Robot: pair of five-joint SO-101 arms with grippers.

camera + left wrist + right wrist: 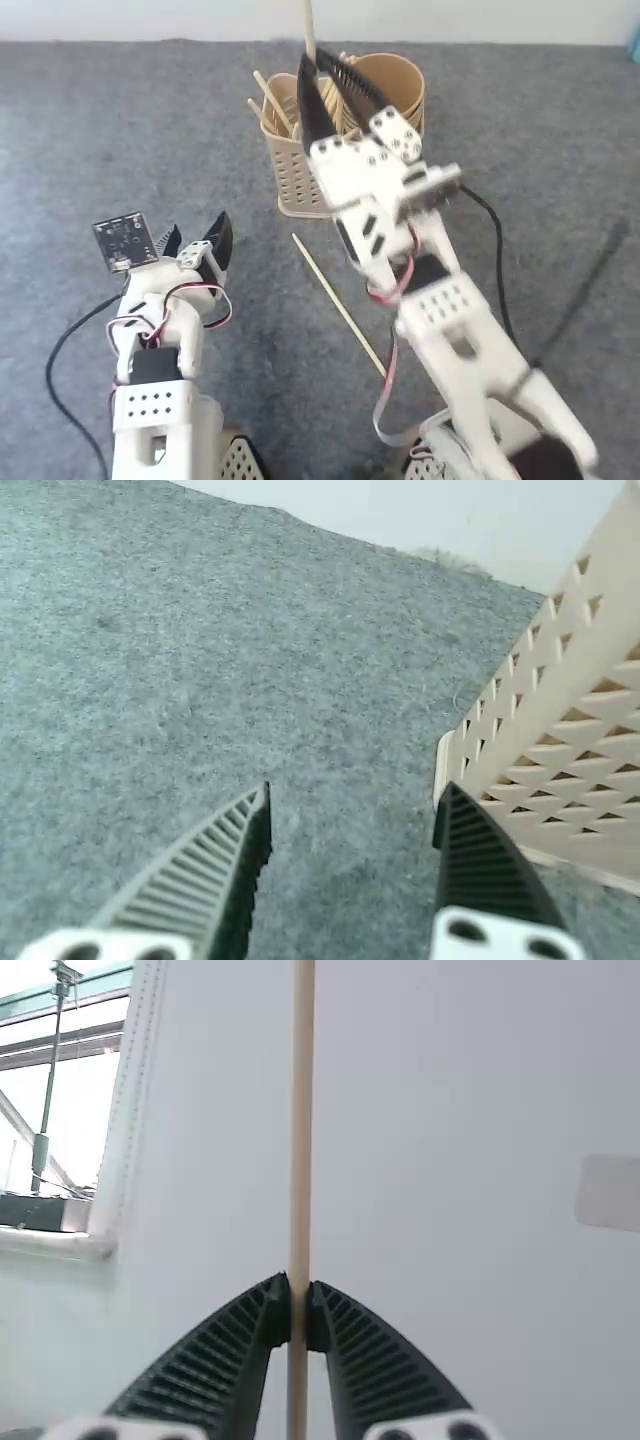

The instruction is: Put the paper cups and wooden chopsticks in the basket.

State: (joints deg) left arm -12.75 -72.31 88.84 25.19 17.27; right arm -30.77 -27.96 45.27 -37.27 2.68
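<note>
A beige lattice basket [296, 180] stands at the back of the grey carpet, holding paper cups [392, 85] and a few wooden chopsticks [268, 105]. My right gripper [322, 72] hovers over the basket, shut on an upright chopstick [309, 28]. In the right wrist view the chopstick [301, 1110] runs straight up between my right gripper's [298, 1305] closed black fingers. Another chopstick [338, 303] lies on the carpet in front of the basket. My left gripper [197, 238] is open low over the carpet, left of the basket; its wrist view shows the left gripper [352, 815] empty beside the basket wall [560, 750].
Grey carpet [120, 130] covers the table, with free room at the left and the right. A pale wall [480, 1080] stands behind the basket. A black cable [495, 260] trails beside the right arm.
</note>
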